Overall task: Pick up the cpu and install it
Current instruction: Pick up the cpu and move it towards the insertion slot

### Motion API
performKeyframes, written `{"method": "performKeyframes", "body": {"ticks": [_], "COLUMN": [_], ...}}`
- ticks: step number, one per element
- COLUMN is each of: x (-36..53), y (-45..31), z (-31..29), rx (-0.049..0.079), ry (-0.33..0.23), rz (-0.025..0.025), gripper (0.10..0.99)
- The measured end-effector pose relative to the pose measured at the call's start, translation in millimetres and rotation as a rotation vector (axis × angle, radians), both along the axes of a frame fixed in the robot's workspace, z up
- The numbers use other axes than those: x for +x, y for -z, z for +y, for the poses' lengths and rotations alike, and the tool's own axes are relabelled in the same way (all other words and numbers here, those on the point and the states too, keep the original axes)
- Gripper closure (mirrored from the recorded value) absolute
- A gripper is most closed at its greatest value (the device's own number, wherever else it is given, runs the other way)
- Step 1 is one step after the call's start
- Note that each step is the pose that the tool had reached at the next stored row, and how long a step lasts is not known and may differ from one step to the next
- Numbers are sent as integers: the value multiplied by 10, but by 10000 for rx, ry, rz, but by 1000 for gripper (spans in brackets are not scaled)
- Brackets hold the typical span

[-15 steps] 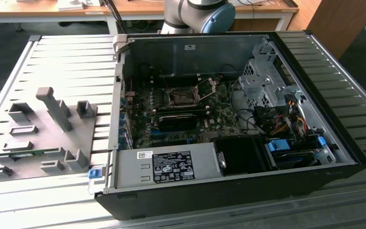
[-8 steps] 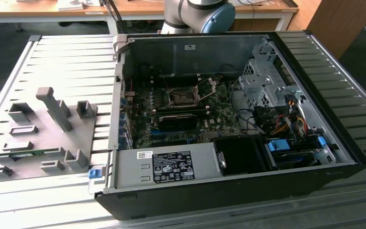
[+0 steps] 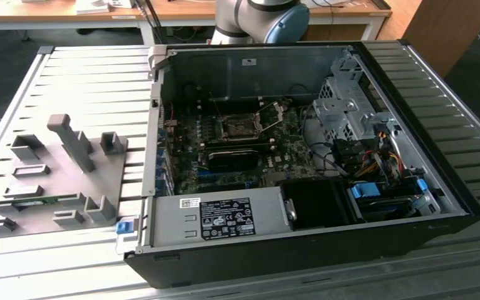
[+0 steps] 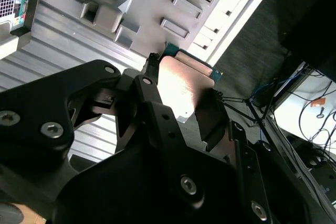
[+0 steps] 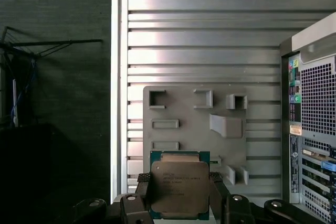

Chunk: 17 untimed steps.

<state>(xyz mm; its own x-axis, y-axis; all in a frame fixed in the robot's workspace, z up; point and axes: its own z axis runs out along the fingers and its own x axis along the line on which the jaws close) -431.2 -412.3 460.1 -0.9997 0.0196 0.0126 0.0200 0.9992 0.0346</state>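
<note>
The cpu (image 5: pixel 179 186), a small square chip with a metal top and green edge, sits between my gripper's (image 5: pixel 180 195) two black fingers (image 5: pixel 144 192), which are shut on its opposite sides. In the second wrist view the cpu (image 4: pixel 185 83) shows its shiny face, clamped in the gripper (image 4: pixel 184 103). It hangs well above the grey tray (image 5: pixel 184 114), over the tray's edge. In the exterior view the open motherboard socket (image 3: pixel 240 128) lies inside the computer case (image 3: pixel 307 262), with its metal frame lifted.
The grey tray (image 3: pixel 57 181) with raised holders lies on the slatted table (image 3: pixel 82 81) at the exterior view's left. The case's power supply (image 3: pixel 215 219), drive cage (image 3: pixel 344 103) and cables (image 3: pixel 374 162) surround the motherboard. The arm's base (image 3: pixel 261 19) stands behind the case.
</note>
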Motion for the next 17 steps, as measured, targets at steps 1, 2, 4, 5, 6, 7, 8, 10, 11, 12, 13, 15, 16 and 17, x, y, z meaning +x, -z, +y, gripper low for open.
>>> {"method": "performKeyframes", "body": {"ticks": [1, 2, 4, 5, 6, 7, 8, 10, 11, 12, 13, 15, 16, 17], "x": [10, 19, 38, 49, 60, 72, 83, 104, 113, 121, 128, 142, 149, 155], "y": [0, 0, 0, 0, 0, 0, 0, 0, 0, 0, 0, 0, 0, 0], "z": [0, 1, 1, 1, 1, 1, 1, 2, 2, 2, 3, 4, 4, 4], "rx": [0, 0, 0, -1, 0, 0, 0, 0, -1, 0, 0, 0, -1, 0], "ry": [0, 0, 0, 0, 1, 0, 0, 0, 0, 0, 0, 1, 1, 1], "rz": [0, 0, 0, 1, 0, 0, 0, 0, 0, 1, 0, 0, 0, 0], "gripper": [553, 553, 553, 553, 553, 553, 553, 553, 553, 553, 553, 553, 553, 553]}}
